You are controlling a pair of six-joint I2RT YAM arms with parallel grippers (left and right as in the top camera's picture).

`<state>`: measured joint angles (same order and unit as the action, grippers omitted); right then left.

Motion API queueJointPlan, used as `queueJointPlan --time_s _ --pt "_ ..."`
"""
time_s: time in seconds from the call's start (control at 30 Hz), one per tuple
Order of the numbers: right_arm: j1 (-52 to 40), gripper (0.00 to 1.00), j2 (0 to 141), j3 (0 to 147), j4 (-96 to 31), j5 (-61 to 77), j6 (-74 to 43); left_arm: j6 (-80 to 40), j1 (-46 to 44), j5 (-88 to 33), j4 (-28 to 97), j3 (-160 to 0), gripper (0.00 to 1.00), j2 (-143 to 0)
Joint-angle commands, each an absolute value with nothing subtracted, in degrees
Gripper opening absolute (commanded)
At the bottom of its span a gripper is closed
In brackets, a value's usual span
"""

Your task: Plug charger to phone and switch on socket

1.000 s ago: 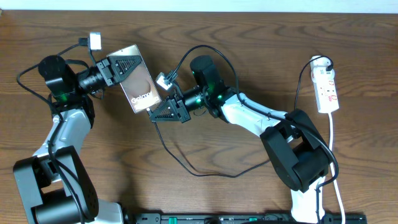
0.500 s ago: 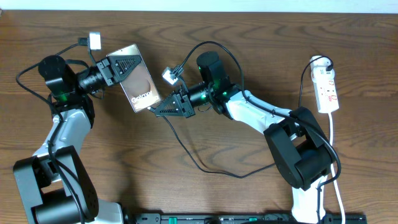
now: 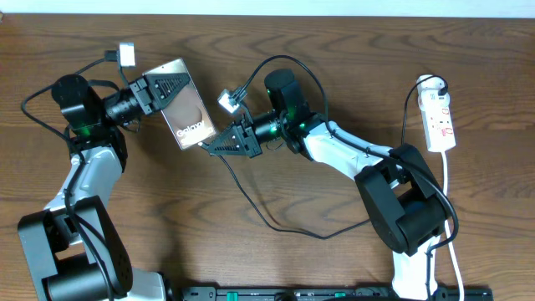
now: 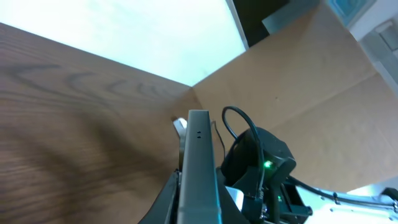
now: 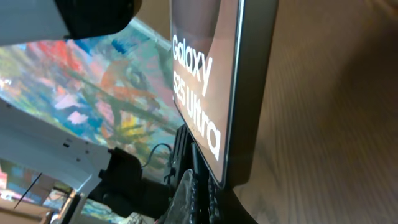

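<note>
Left gripper (image 3: 177, 86) is clamped on the upper end of the phone (image 3: 191, 117), holding it tilted over the table (image 3: 276, 50) in the overhead view. My right gripper (image 3: 211, 147) is pinched narrow at the phone's lower corner, and the charger (image 3: 261, 219) trails from it in a loop below the phone. Compared with a second ago, that gripper has edged closer to the phone and the loop has shifted. Over the last half second I see no change. The socket (image 3: 440, 117) lies well apart from the phone, beyond the right arm (image 3: 334, 150). The plug tip sticks out past the fingers, toward the phone.

From the left wrist I see the phone edge-on, its lower part cut off by the frame. The right arm, with a green light, is just behind it.

From the right wrist, the phone's lettered face fills the top of the view. Its lower edge is just above my dark, blurred fingers (image 5: 186, 199). I cannot tell whether the plug meets the phone.
</note>
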<state>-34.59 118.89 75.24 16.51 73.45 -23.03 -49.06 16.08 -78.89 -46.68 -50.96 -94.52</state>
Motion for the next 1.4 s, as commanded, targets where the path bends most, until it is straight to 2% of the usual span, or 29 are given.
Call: queueJointPlan --time_s 0.0,0.4,0.93,1.07,1.37 --pt "-33.85 0.01 119.2 75.9 17.23 68.2 -25.74 -50.24 15.77 -77.14 -46.76 -50.68 0.08 -94.3" --pt "-33.74 0.01 119.2 75.92 26.5 65.34 -33.91 -52.64 15.77 -72.36 -47.22 -50.68 0.07 -94.3" --pt "-33.19 0.01 119.2 75.92 26.02 62.41 -36.67 -53.69 15.84 -72.36 -47.24 -50.68 0.08 -94.3" --pt "-32.6 0.01 119.2 75.92 20.67 59.99 -35.86 -53.71 16.75 -72.36 -47.22 -50.68 0.08 -94.3" --pt "-29.45 0.01 119.17 75.92 -3.97 46.44 -29.06 -54.3 21.71 -74.24 -47.2 -50.68 0.07 -94.3"
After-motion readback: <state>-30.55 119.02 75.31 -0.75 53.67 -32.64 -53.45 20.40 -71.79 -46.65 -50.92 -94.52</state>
